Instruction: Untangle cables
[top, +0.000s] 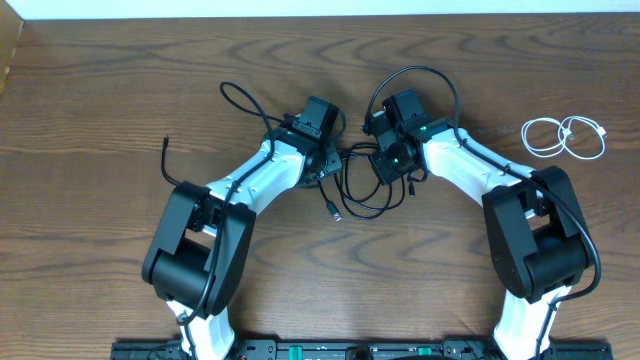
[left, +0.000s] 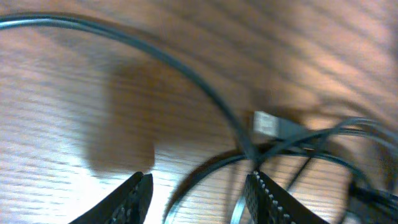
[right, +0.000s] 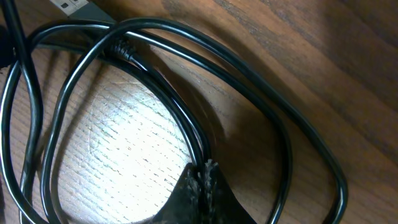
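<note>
**Ana:** Where did the black cables (right: 155, 26) lie at that moment?

**Ben:** In a loose knot on the bench (top: 100, 100), near its middle, right between the two arms. The white cable (top: 565, 137) sat coiled by itself, well apart, on the right arm's side.

**Ana:** And the tools?

**Ben:** The left tool (left: 199, 180) stood spread. The right tool (right: 202, 177) had its fingers pressed together, and a doubled black strand ran straight into their tips, so it looked pinched there.

**Ana:** What did the coming move turn on?

**Ben:** On the left side. In the left wrist view a dark strand curved down from the upper left and passed close by that tool's right finger (left: 264, 196). A lower loop crossed the gap between the fingers. A USB plug (left: 267, 123) lay just beyond, pointing away to the left. The strand's long axis ran roughly fore and aft of the tool, not squarely across the jaws. By his judgement, a closing there would catch the loop only if the tool dropped a little and shifted toward that finger.

**Ana:** Which arm was nearer?

**Ben:** Both were at the knot. The right had what looked like a hold, and the left hovered open over it.

**Ana:** What could not be made out?

**Ben:** The left wrist view was blurred, so which strand crossed over which stayed unclear. From overhead both tools covered part of the knot. How many cords it held could not be counted.
</note>
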